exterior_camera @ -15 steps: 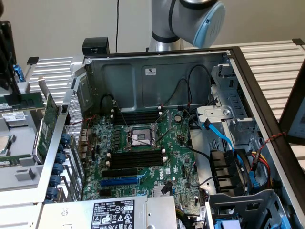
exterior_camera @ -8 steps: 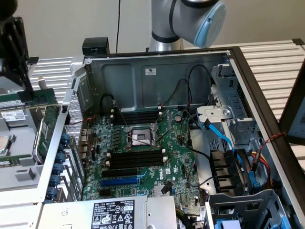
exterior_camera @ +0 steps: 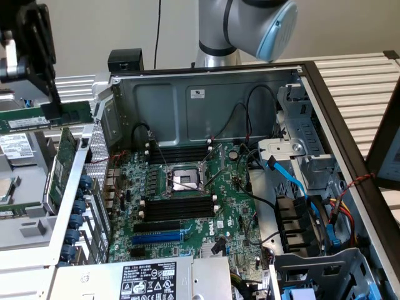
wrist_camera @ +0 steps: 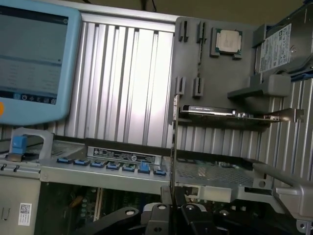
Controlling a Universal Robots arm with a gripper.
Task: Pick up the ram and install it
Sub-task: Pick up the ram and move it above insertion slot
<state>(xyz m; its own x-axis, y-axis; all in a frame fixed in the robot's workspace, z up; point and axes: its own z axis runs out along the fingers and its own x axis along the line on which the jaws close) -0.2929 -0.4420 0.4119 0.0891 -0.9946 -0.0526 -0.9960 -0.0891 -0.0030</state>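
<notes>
Thin green white-labelled ram [exterior_camera: 37, 119], held level at the exterior view's left

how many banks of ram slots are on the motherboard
2. One bank of memory slots lies just above the CPU socket in the exterior view; the other bank lies just below it. None seems hidden.

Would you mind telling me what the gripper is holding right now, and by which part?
The gripper holds the ram, pinched at its upper long edge.

Silver-grey arm tube [exterior_camera: 215, 28]; light-blue joint cap [exterior_camera: 279, 28]; black pincer [exterior_camera: 54, 105], round screws [wrist_camera: 129, 212].
</notes>
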